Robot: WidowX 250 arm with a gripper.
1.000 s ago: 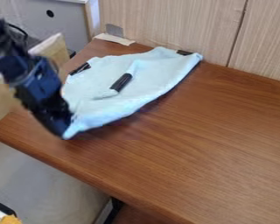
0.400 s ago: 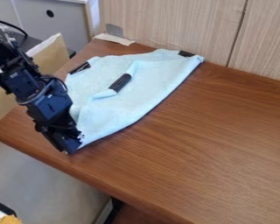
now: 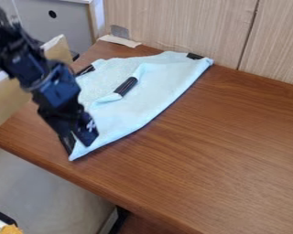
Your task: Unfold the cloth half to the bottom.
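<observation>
The wooden counter (image 3: 210,151) was the largest thing there, running up to a pale wood panel (image 3: 179,23) at the back. On its left part lay the light blue cloth (image 3: 133,109), roughly a long triangle, its far side near the panel and one corner (image 3: 73,156) pointing at the front left edge. The black arm (image 3: 54,89) slanted in from the upper left over the cloth's left side. Its pincer (image 3: 78,148) was open, one finger on each side of the cloth just above that corner. Smallest were the dark patches, one of them on a rolled-over bit (image 3: 126,86) in the middle.

The whole cloth could have slid towards the front edge if the arm had dragged it while low. The middle roll could have stayed bunched, since a pull on the one corner might not have reached it. The corner itself could have been tugged back up if it had snagged on a finger as the arm left.

Compared with the first frame, the corner lay nearer the front edge and flatter. Since the second frame the cloth had hardly changed, but the pincer had risen a little and its fingers had spread.
</observation>
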